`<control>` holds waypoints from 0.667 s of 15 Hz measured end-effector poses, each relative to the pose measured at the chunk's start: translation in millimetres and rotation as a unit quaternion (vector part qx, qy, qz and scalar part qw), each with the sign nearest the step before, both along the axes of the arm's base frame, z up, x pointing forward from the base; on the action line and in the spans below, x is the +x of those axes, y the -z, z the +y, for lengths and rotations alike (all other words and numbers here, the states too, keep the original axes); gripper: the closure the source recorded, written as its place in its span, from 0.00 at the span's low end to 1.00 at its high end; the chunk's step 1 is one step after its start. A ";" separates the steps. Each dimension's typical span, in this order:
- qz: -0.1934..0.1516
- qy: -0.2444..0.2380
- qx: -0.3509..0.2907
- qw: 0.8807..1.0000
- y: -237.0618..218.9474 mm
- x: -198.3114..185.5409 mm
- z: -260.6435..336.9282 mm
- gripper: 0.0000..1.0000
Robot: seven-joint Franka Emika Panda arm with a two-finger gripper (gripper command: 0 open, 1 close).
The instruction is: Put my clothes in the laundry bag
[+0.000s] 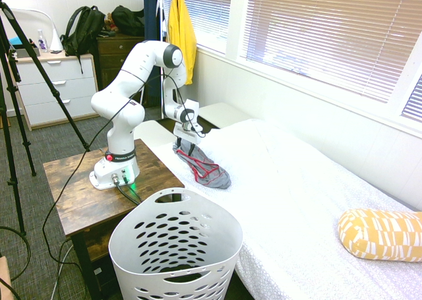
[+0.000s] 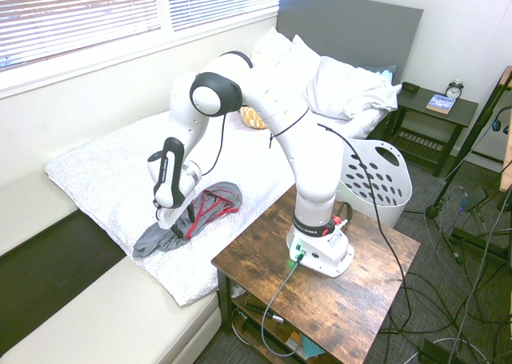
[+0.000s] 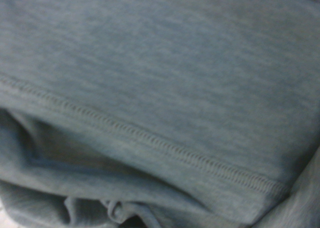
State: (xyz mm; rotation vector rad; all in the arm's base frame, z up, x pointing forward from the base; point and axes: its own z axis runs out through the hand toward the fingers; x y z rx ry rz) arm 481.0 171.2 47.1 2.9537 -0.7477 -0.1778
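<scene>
The likeliest failure from here is a thin pinch: the soft grey fabric garment with red piping (image 1: 201, 163) lies crumpled in loose folds on the white quilted bed cover (image 1: 297, 181), near the corner of the bed closest to the arm, and if the two-finger gripper (image 2: 170, 220) closes on only the topmost fold, that layer could slip free during the lift, or the garment could trail and catch on the bed edge or the rim of the round white plastic laundry basket with oval holes (image 1: 173, 244), which stands on the floor beside the dark wooden side table (image 1: 72, 194), well apart from the garment. Pressing too deep carries a second risk, since the fingers might gather the bed cover along with the garment. As for the tool, it points straight down at the end of the garment farther from the basket; its fingers appear spread wide and clamp nothing, though in both exterior views the tips are too small and sunk against the cloth to say for certain whether they touch it. The wrist view shows only grey knit and a stitched hem, very near.
</scene>
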 end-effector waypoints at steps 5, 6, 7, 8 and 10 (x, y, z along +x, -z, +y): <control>-0.025 0.008 -0.002 1.000 10.3 27.5 -6.9 1.00; -0.028 0.011 -0.005 1.000 11.2 31.7 -10.6 1.00; -0.028 0.013 -0.008 0.999 11.7 34.0 -14.6 1.00; -0.027 0.016 -0.011 0.999 12.0 35.4 -19.2 1.00; -0.027 0.023 -0.018 0.999 13.7 37.0 -30.9 1.00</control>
